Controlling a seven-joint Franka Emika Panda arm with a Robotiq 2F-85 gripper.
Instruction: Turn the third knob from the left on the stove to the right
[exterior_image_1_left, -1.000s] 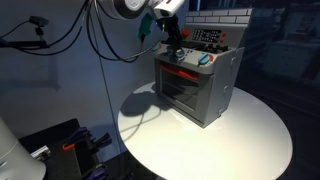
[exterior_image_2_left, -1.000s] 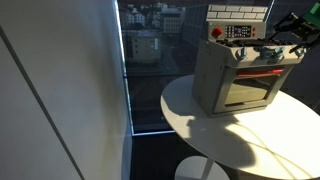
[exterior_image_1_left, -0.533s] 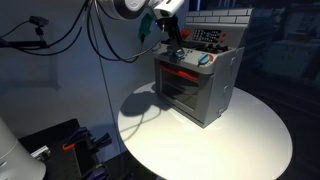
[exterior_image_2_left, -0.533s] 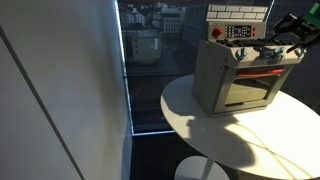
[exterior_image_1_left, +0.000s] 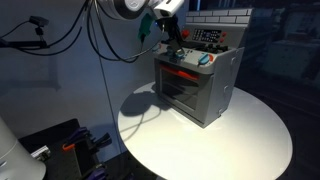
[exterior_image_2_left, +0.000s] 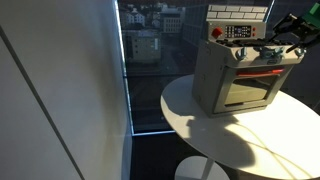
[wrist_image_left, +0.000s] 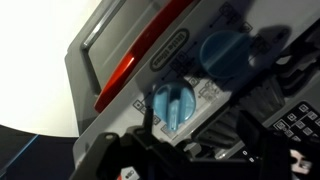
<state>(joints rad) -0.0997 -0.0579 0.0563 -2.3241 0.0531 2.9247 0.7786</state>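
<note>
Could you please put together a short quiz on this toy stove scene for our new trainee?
1. True or false: the toy stove stands on a round white table.
2. The bar across the stove's door is: A) red, B) green, C) yellow.
3. In the wrist view, what colour are the knobs near the gripper?
Key: 1 true; 2 A; 3 teal-blue.
</note>
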